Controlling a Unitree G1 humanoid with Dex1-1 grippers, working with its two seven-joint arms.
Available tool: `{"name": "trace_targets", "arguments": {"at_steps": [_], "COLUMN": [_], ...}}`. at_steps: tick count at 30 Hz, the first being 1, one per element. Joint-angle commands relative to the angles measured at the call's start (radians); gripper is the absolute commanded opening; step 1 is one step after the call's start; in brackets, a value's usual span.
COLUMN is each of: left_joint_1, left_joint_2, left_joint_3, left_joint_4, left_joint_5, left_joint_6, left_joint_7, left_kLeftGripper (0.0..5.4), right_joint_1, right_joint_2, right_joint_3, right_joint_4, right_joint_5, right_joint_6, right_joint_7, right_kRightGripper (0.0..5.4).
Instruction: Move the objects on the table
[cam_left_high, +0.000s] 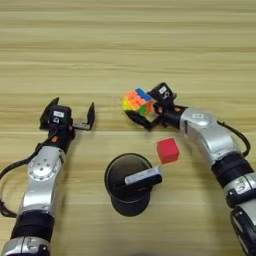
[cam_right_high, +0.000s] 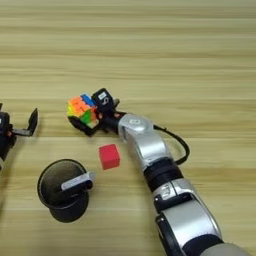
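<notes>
Right gripper (cam_left_high: 143, 111): reaching in from the right side, its two black fingers open around the puzzle cube (cam_left_high: 137, 101), one finger under the near edge, the other at the cube's right side.
Puzzle cube: a little right of the table's middle, tilted between the open fingers; orange, yellow, green and blue faces show. I can't tell whether it touches the wood.
Left gripper (cam_left_high: 71, 111): out on the left of the table, fingers spread wide with nothing between them, well apart from every object.
Red cube (cam_left_high: 168, 150): flat on the table, just near of the right gripper and to the right of the cup, touching neither.
Black cup (cam_left_high: 129, 183): upright, nearest the robot, between the two arms.
Marker (cam_left_high: 143, 176): black and silver, lying slantwise across the cup's rim, its silver end pointing toward the red cube.
Table (cam_left_high: 125, 45): light-brown planks, the far half bare of objects.
</notes>
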Motion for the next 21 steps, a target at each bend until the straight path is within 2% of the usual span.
{"name": "trace_targets", "arguments": {"at_steps": [1, 6, 14, 21], "left_joint_1": [0.005, 0.005, 0.005, 0.009], "left_joint_2": [-0.001, 0.001, 0.006, 0.005], "left_joint_3": [0.006, 0.005, 0.0, -0.016], "left_joint_4": [-0.007, -0.006, -0.01, -0.014], "left_joint_5": [-0.018, -0.02, -0.022, -0.016], "left_joint_6": [-0.009, -0.022, -0.026, -0.028], "left_joint_7": [-0.002, -0.006, -0.008, -0.015], "left_kLeftGripper": [5.4, 5.4, 5.4, 5.4], "right_joint_1": [-0.038, -0.075, -0.108, -0.118], "right_joint_2": [0.015, 0.028, 0.045, 0.051], "right_joint_3": [0.015, 0.004, -0.027, -0.039], "right_joint_4": [0.067, 0.184, 0.281, 0.317], "right_joint_5": [-0.038, -0.067, -0.074, -0.084], "right_joint_6": [-0.031, -0.095, -0.175, -0.207], "right_joint_7": [-0.01, -0.037, -0.057, -0.066], "right_kRightGripper": [5.39, 5.39, 4.46, 3.68]}}
